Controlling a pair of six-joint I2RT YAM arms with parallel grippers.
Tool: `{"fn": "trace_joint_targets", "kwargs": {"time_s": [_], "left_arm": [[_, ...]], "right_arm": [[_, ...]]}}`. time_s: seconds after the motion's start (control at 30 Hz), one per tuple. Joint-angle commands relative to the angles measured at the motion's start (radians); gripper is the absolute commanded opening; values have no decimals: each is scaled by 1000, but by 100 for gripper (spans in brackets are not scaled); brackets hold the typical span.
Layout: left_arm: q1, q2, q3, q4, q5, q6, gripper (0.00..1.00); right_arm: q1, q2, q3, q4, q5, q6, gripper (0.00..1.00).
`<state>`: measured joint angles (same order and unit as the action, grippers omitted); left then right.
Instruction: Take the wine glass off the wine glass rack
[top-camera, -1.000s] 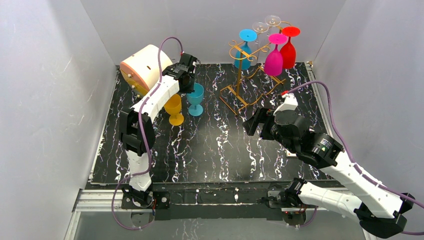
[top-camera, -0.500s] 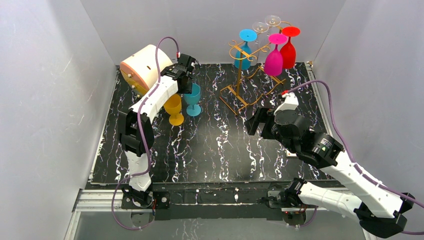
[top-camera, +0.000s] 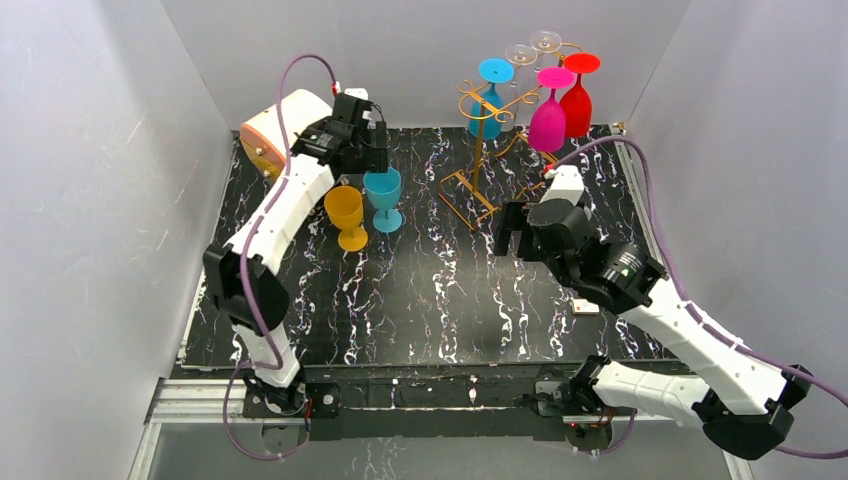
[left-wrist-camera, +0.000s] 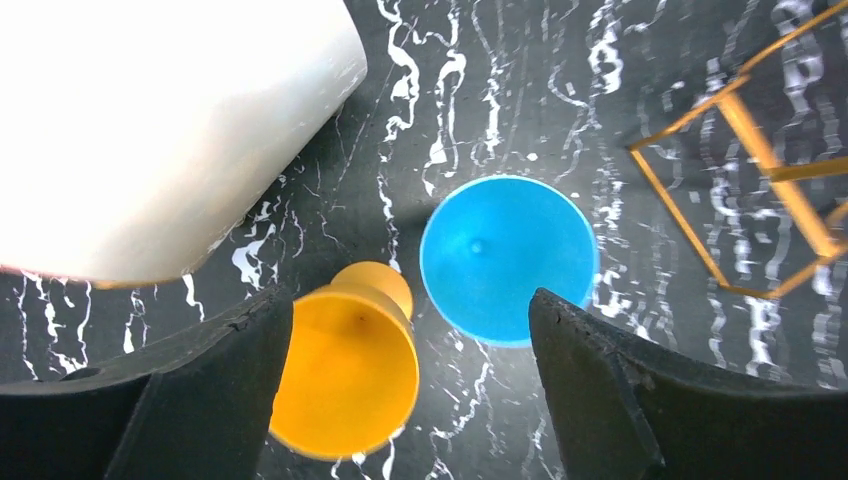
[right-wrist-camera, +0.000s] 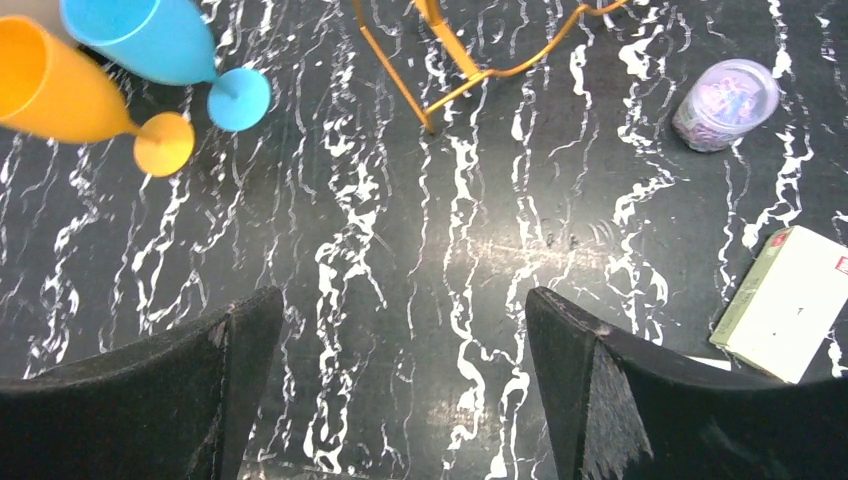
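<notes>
Two stand upright on the table (top-camera: 440, 300): blue glass (left-wrist-camera: 508, 258) & yellow glass (left-wrist-camera: 345, 385), left of the gold rack (top-camera: 478, 150), apart from it. Your L gripper (left-wrist-camera: 408, 300) hangs over them, fingers wide, holding nothing. R gripper (right-wrist-camera: 395, 300) is spread wide too, empty. Pink glass (top-camera: 547, 122) & others hang on the rack.

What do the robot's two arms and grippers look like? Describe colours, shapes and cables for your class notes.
Both the left arm and the right arm have white tubular links with black joint housings. A purple cable loops along each. The left gripper and right gripper have broad, matte black fingers.
</notes>
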<state>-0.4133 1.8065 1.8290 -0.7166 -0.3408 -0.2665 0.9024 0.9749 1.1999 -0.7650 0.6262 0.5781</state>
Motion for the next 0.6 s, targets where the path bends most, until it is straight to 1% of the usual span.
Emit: {"fn": "trace_joint_targets", "kwargs": {"time_s": [0.0,0.1,0.13,0.17,0.27,0.37,0.43,0.47,0.57], "left_arm": [[7,-184,-57,6,65,-58,88],[7,-307,-159,30,119,-94,95],[7,-346,-203,41,144,-108,96],[7,-384,-245,46,166,-120,98],[7,-494,-346,35,190,-160,98],[8,-598,-421,13,207,-196,98],[8,-657,-456,1,199,-210,98],[8,-682,-471,-6,196,-215,98],[8,-731,-503,-49,183,-226,99]], "right_arm": [[-168,20,18,15,-131,-61,99],[-426,51,10,34,-435,-84,99],[-494,63,14,30,-531,-80,99],[-550,69,16,26,-599,-73,99],[-673,70,21,38,-760,-16,99],[-807,73,16,91,-935,58,99],[-888,94,28,110,-984,86,99],[-936,107,38,116,-985,96,99],[-991,163,133,118,-959,121,99]]}}
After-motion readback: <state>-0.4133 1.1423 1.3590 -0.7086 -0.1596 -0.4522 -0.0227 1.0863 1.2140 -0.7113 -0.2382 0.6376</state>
